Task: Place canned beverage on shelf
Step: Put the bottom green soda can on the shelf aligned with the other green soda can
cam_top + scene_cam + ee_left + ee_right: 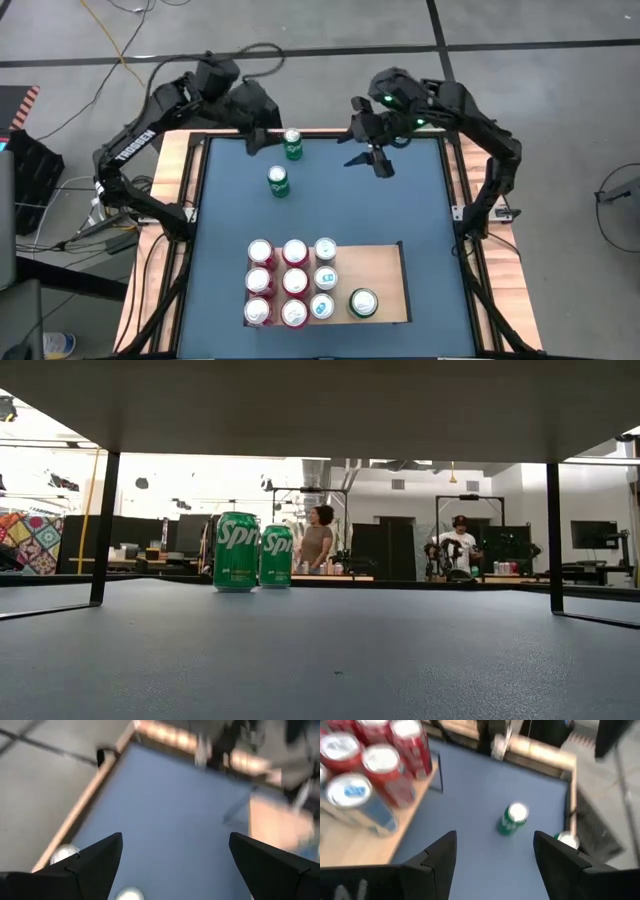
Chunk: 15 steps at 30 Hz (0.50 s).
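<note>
Two green Sprite cans stand upright on the blue table: one [293, 144] near the far edge, one [279, 181] nearer the middle; both show in the low view [236, 551] [277, 555]. The pale wooden shelf board [385, 275] lies at the near side and carries several red and blue cans [293, 282] and one green can [363, 302]. My left gripper [258, 140] hovers open at the far left, just left of the far green can. My right gripper [372, 160] hovers open at the far right, above the table; the nearer green can shows in its wrist view [512, 819].
A wooden frame with black rails [190, 200] borders the blue table. Bare blue surface lies between the green cans and the shelf. People stand in the room beyond the table [318, 540].
</note>
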Motion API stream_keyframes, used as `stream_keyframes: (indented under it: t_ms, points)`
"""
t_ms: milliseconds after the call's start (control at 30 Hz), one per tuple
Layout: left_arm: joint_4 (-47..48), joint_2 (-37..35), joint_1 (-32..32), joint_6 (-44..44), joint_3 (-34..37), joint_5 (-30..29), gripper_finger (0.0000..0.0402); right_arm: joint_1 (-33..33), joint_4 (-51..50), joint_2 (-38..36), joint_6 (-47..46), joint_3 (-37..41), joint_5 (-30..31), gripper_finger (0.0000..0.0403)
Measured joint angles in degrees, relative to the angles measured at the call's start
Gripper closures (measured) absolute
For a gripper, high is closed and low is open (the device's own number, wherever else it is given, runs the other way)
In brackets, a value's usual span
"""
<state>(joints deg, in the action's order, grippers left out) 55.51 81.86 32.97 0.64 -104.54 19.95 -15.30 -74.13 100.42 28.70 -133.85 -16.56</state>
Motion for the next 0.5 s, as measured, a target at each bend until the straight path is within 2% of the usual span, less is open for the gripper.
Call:
stream_keyframes:
  t_ms: [100, 333, 500]
  points:
    - [4.0, 0.2, 0.1, 4.9, 2.9, 2.1, 0.0050, -1.8, -2.7, 2.0, -0.2, 0.1, -0.1, 0.0155]
    - [3.4, -0.6, 1.8, 10.5, 15.1, 3.2, 0.0050, -6.6, -1.2, 4.7, -1.7, 0.1, -1.8, 0.0155]
    - [-6.8, -3.6, 1.7, 9.5, 28.2, -0.4, 0.0050, -8.6, -0.1, 4.6, -3.2, 0.1, -1.8, 0.0155]
